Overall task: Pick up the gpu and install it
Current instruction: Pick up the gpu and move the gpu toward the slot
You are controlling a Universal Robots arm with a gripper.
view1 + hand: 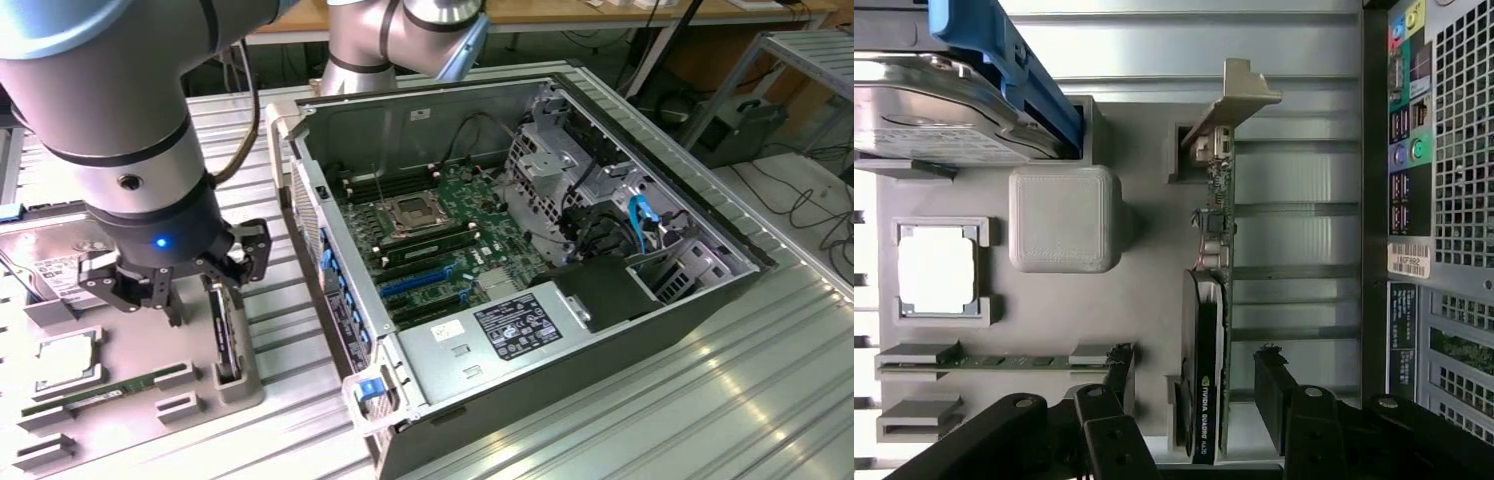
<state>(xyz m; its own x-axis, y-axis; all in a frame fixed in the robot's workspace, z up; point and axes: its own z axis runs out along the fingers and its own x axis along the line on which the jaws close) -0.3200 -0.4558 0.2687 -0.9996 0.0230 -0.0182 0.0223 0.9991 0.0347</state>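
**Exterior view.** The graphics card [224, 335] stands on edge in a slot of the grey tray [127, 435], on the side nearest the open computer case [561, 330]. A hard drive [54, 270], a processor [60, 360] and a memory stick [107, 392] share the tray. Risk: the card is thin and upright, so any sideways drift on approach would probably tip it or jam it in its slot. Pose: the arm [120, 130] is upright over the tray with its wrist pointing straight down. The claw [187, 290] is spread wide and empty, just above the card.

**Wrist view.** The graphics card [1204, 330] is seen edge-on, with its black fan housing between the fingers and its silver bracket [1239, 100] at the far end. Risk: the card lies off-centre, nearer the finger on the case side, so a closing grip would likely meet 1 face first and shove the card. The other finger [1119, 362] is close to the memory stick [1004, 360] and could strike its holder. Pose: the claw [1194, 362] straddles the card, 1 finger on each side, neither touching it.
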